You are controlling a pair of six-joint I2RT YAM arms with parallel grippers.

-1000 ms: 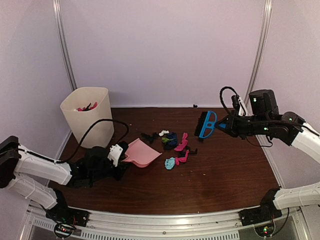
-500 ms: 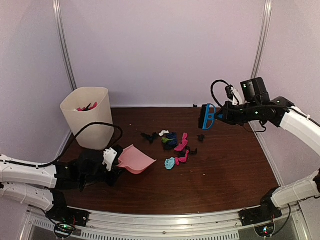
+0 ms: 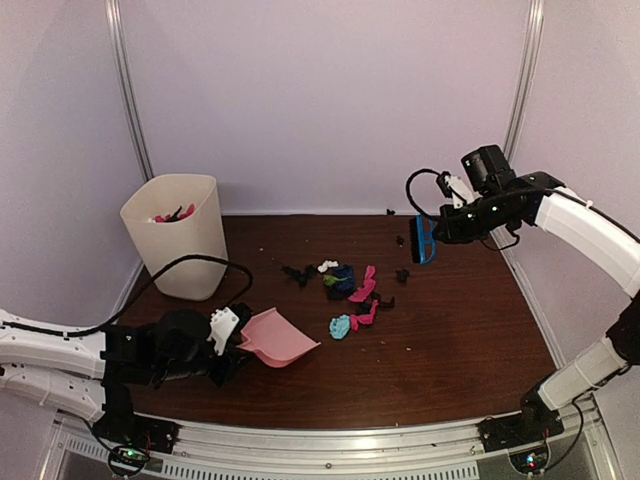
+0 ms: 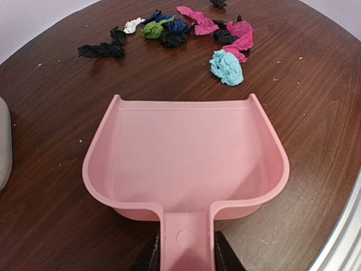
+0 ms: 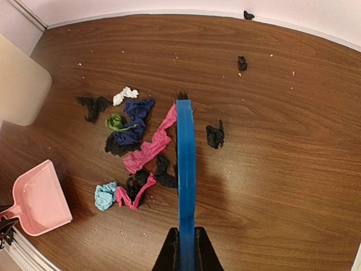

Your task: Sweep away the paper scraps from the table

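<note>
The paper scraps [image 3: 350, 290] lie in a loose cluster mid-table: pink [image 5: 149, 148], light blue [image 4: 227, 66], dark blue, green, white and black bits. One black scrap [image 5: 215, 136] lies apart to the right of the cluster. My left gripper [image 4: 187, 251] is shut on the handle of the pink dustpan [image 3: 278, 338], which is empty, its mouth facing the scraps from the near left. My right gripper [image 5: 185, 248] is shut on the blue hand brush [image 3: 423, 240], held in the air over the cluster's right edge.
A cream bin [image 3: 180, 235] holding a few scraps stands at the back left. Two small black bits [image 5: 242, 62] lie near the back wall. The brown table [image 3: 460, 340] ends in a silver rail [image 3: 350, 440] at the front. Walls enclose the sides.
My right arm has swung down and back, turning the brush edge-on to the top camera. My left arm has drawn the dustpan toward the front edge, away from the scraps.
</note>
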